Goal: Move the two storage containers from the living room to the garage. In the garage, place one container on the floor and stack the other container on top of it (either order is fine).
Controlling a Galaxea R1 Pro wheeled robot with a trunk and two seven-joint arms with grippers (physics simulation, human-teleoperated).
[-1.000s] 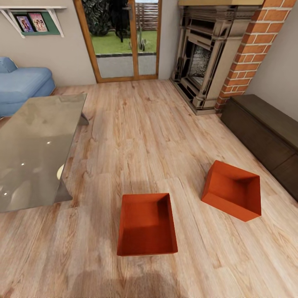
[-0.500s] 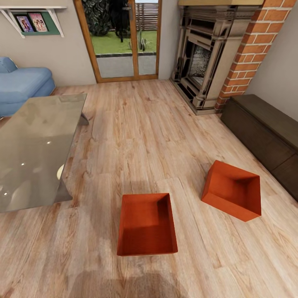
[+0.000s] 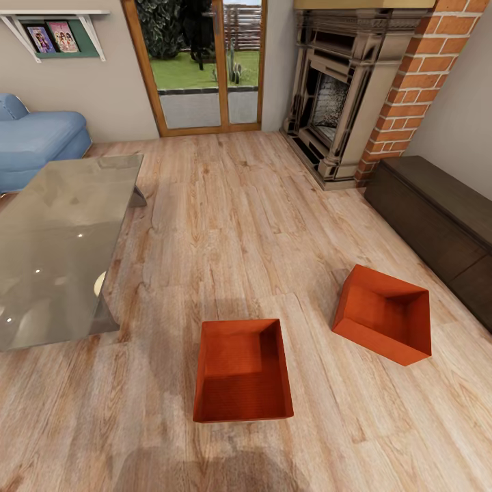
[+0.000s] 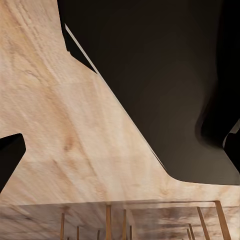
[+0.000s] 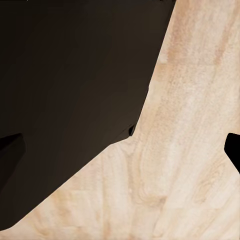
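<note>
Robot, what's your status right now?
Grippers: state unclear. Two storage containers on living room wood floor, apart. Glass table to left.

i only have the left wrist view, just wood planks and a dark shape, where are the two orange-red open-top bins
Observer: Head view shows both on the light wood plank floor. The nearer orange-red open-top bin sits upright, straight ahead.
Operator: and the other one
Observer: The second orange-red bin lies ahead to the right, turned at an angle with its opening facing up, apart from the first.
Operator: anything near it
Observer: A long dark wooden cabinet runs along the wall behind it; a glass table stands to the left.
</note>
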